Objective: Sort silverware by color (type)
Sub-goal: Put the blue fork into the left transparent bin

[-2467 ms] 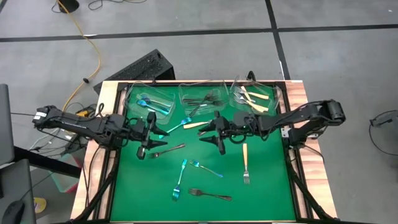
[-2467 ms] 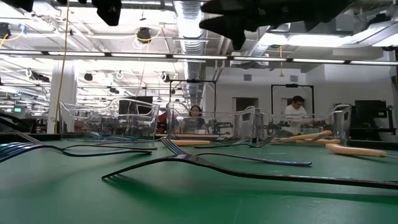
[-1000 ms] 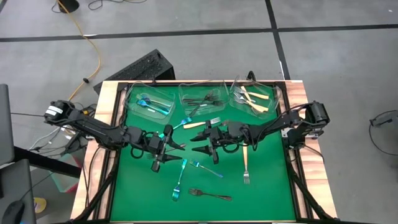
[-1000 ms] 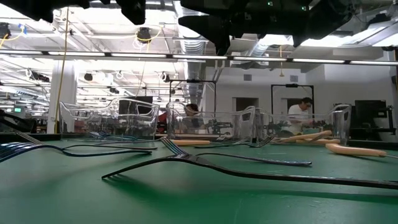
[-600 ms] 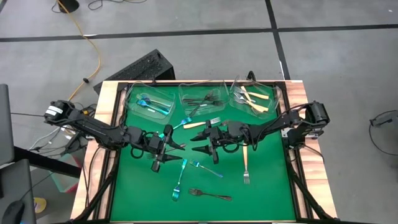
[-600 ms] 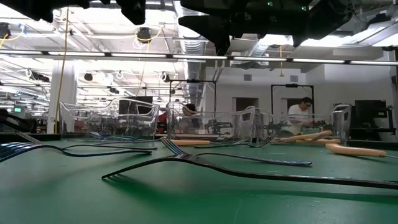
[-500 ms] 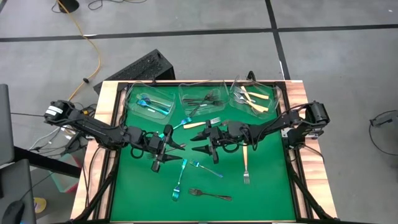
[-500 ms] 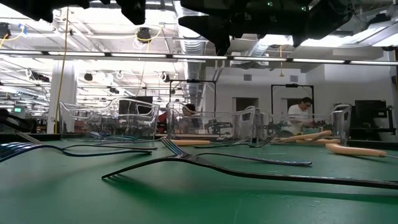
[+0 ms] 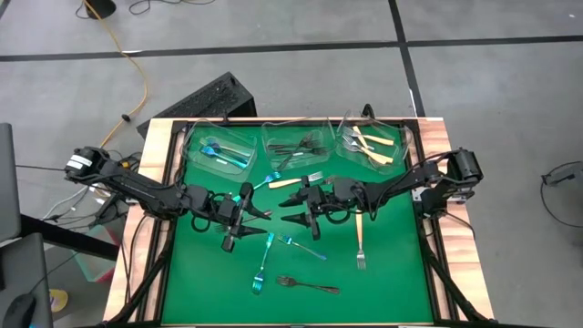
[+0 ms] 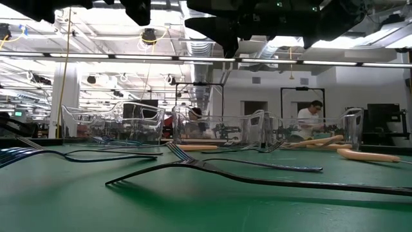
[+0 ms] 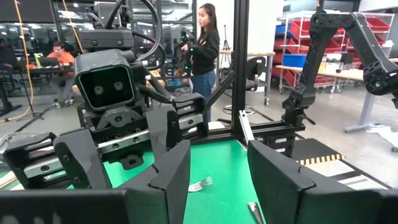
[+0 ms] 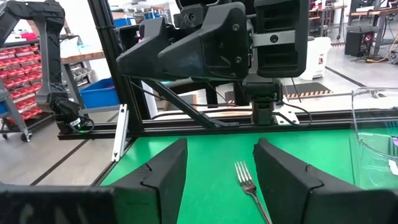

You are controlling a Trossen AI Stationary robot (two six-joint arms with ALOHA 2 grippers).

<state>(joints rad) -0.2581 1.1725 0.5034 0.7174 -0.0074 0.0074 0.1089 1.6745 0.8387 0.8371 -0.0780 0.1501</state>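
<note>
Still unchanged, left gripper (image 9: pixel 259 215), right gripper (image 9: pixel 290 208), jaws apart, empty.

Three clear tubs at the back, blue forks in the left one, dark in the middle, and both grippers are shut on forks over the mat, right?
Not quite: the high and wrist views show the left gripper and right gripper open and empty over the mat. The tubs are as you say.

green table (image 9: pixel 392 264) — scattered forks (image 9: pixel 360 239), three tubs (image 9: pixel 219 143)
</note>
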